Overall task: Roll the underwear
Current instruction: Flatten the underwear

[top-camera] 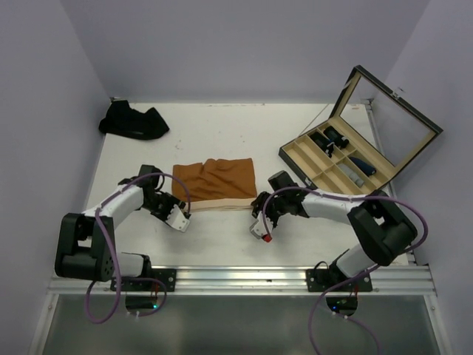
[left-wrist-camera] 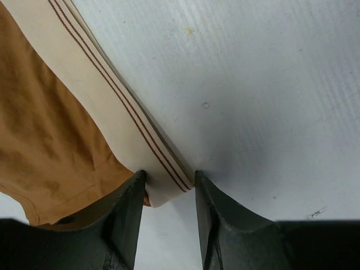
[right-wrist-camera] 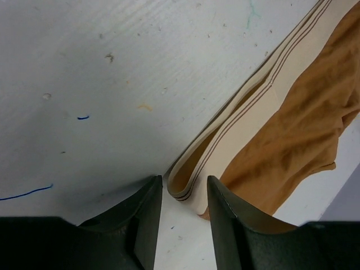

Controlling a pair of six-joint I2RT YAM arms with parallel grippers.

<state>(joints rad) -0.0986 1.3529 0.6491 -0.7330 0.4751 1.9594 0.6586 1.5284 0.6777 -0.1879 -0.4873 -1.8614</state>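
Flat on the white table (top-camera: 222, 237), between the two arms, lies the rust-orange underwear (top-camera: 216, 183). It is a soft, rumpled, roughly rectangular cloth with its pale cream waistband (left-wrist-camera: 101, 95) along the near edge. The band is smooth and ribbon-like, with thin dark stripes running along its length.

The left jaws are spread at the band's left corner, which sits in the gap between the dark, blunt fingers (left-wrist-camera: 126, 214) without being pinched. The right jaws are also spread at the opposite end. There the band doubles back in a loose fold (right-wrist-camera: 188, 180) just ahead of the fingertips (right-wrist-camera: 149, 216).

A crumpled black underwear (top-camera: 133, 120) sits well apart in the far left corner.

On the right stands a wooden box (top-camera: 303, 157) split into compartments, its glass lid (top-camera: 388, 122) tilted open. A black roll (top-camera: 330, 137) lies in a far compartment, and a navy one (top-camera: 362, 166) and a grey one (top-camera: 349, 174) lie in nearer ones.
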